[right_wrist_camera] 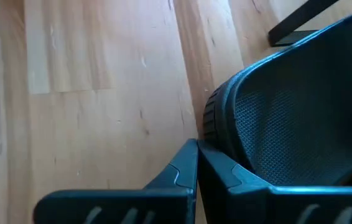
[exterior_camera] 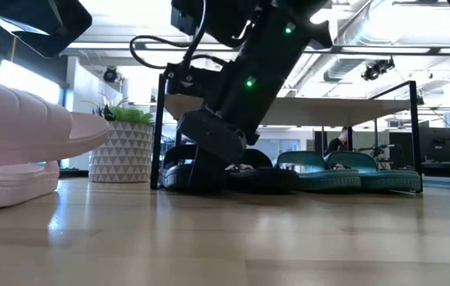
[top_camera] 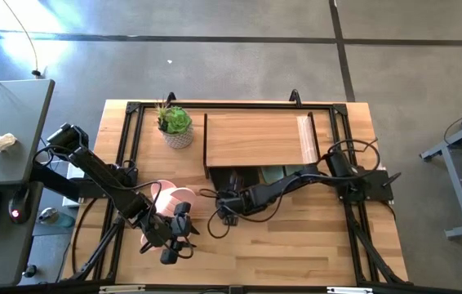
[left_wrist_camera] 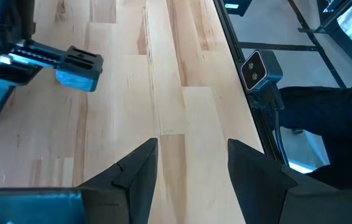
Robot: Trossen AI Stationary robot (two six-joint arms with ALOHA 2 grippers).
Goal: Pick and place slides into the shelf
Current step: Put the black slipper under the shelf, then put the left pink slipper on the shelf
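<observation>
Slides under the shelf [top_camera: 255, 139] at the desk's far edge: two black [exterior_camera: 209, 176], two green [exterior_camera: 344, 176]; two pink [top_camera: 174, 200] wait near the left edge. Right gripper [top_camera: 229, 204], jaws together, nudges a black slide inward. Left gripper [top_camera: 180, 237], jaws apart and empty, hovers near the pink pair, probably next.

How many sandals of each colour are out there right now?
Pink sandals: 2, stacked on the table outside the shelf.
Black sandals: 2, under the shelf.
Green sandals: 2, under the shelf.
Total: 6 sandals.
</observation>
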